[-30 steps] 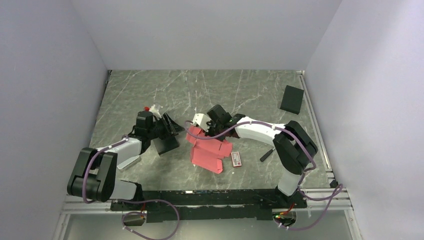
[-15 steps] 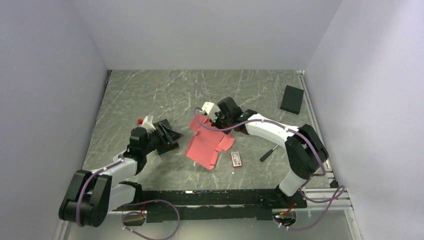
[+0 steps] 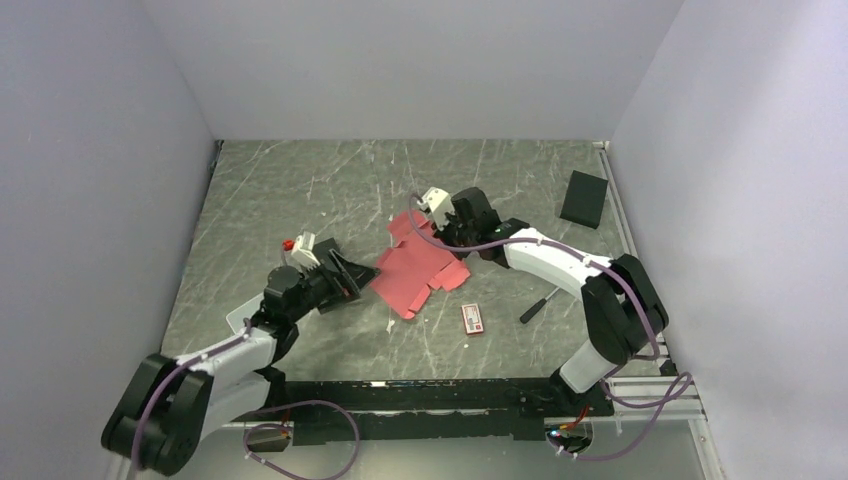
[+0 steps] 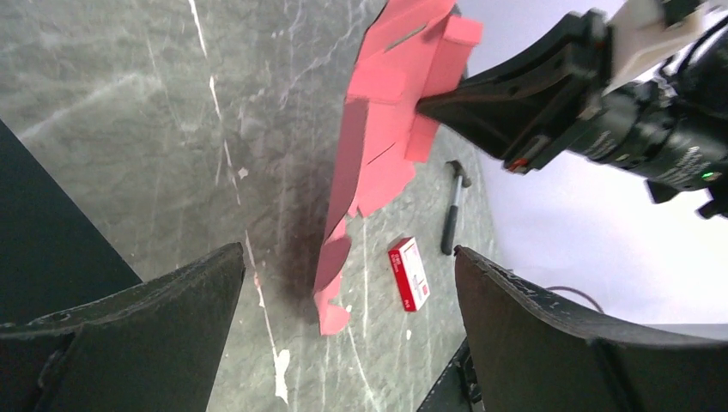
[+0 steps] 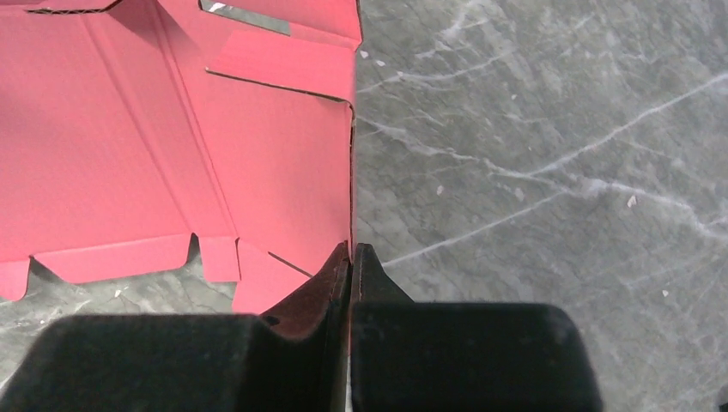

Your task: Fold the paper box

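Box [image 3: 415, 268], a flat die-cut sheet, hangs tilted over table [image 3: 300, 180] centre, its 1 o'clock edge raised and pinched by the right gripper [image 5: 352, 253], fingers pressed together on it; left gripper [image 3: 352, 277] spread wide, empty, just beside the box at its 9 o'clock.

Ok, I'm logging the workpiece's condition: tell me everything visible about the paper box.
The paper box is a plain red-pink die-cut sheet of thin cardboard, unfolded, with creases, slits and small tabs along its edges. It is mid-table, tilted: the right gripper is shut on one edge and holds that side raised, while the opposite edge hangs above the grey marbled table. The open left gripper faces it without touching.
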Available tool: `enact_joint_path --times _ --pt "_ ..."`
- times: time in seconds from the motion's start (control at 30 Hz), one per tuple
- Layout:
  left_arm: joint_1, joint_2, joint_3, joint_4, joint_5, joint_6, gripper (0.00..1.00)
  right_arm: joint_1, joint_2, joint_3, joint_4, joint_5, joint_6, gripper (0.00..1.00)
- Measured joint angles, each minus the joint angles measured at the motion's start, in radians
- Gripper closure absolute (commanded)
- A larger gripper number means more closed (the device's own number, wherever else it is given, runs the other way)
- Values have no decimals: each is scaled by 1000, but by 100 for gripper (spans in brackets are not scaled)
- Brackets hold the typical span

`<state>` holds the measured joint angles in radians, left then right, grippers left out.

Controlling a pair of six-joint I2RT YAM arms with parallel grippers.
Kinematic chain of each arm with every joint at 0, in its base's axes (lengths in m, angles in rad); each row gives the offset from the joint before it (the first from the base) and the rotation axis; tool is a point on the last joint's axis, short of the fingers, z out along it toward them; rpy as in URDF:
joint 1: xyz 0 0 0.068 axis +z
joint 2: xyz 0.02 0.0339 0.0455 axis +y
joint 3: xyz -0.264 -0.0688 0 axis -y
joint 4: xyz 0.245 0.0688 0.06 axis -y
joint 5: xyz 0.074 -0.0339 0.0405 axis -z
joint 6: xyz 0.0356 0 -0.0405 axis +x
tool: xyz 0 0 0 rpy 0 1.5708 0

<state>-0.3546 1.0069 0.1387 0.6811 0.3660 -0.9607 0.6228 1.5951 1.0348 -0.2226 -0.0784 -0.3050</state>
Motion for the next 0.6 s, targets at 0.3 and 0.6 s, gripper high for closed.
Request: enact_joint_path --times 0.3,0.6 --pt "-145 263 59 97 -111 40 21 -31 -47 -16 32 -2 57 100" --pt "-179 452 174 264 -214 82 25 -44 -60 -31 60 -28 116 100"
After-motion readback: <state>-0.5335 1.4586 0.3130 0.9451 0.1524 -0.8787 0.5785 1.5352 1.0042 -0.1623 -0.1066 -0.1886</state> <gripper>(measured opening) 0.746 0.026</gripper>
